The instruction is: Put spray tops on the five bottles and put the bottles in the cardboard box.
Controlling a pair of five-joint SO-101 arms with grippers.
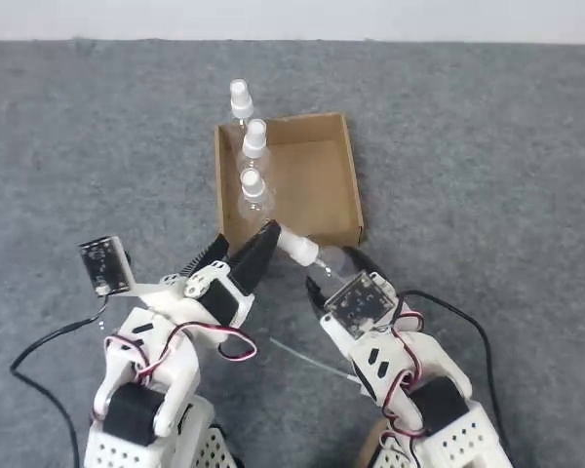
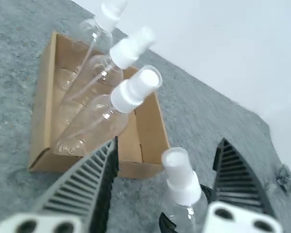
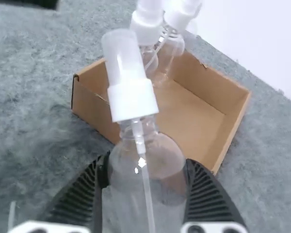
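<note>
The cardboard box point(image 1: 353, 166) is set mid-table, with three capped bottles point(image 1: 254, 166) stood along its left wall. A fourth bottle point(image 1: 333, 261) is clamped at its body by the right gripper point(image 3: 145, 177) just outside the box's near edge, its long axis tilted boxward. Its spray top point(image 2: 177, 170) is just to the right of the wide-open left gripper point(image 2: 169, 145).

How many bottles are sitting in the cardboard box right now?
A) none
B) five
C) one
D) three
D: three bottles line one wall of the cardboard box, while the right hand grips a fourth bottle outside it.
</note>
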